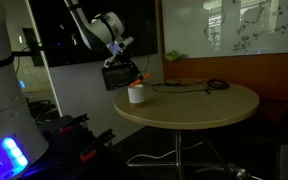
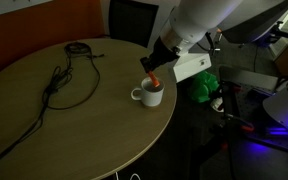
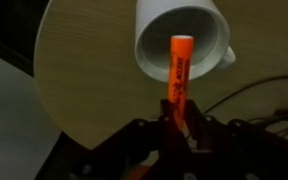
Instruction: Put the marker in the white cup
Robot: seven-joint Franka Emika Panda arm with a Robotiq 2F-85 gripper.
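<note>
Marker: one, bright orange-red (image 3: 177,68). The hand holds it near its middle. One end is right over the mouth of the cup.
Marker tip: I cannot tell if it dips inside the cup or only hangs just above it.
White cup: one (image 2: 151,96), small and plain. It stands upright near the edge of the counter. A little handle (image 2: 136,96) sticks out on one side.
Hand: one (image 3: 176,128). Its two fingers are loosening on the marker, one on each side.
Arm: one, white (image 2: 199,20). It reaches down over the cup.
Counter: one, round and made of wood (image 2: 44,130).
Cable: one, thin and black (image 2: 56,78). It lies in loops on the counter, well apart from the cup.
Wrist view only: it looks along the marker toward the cup's round opening (image 3: 184,40). This is the only view where the finger grip is clear.
Exterior views only: one shows the whole round counter (image 1: 204,105) and the other much of it, with the cup (image 1: 136,96) near its edge and the marker (image 1: 138,78) above the cup. The wrist view shows only a part of the counter (image 3: 79,90).
</note>
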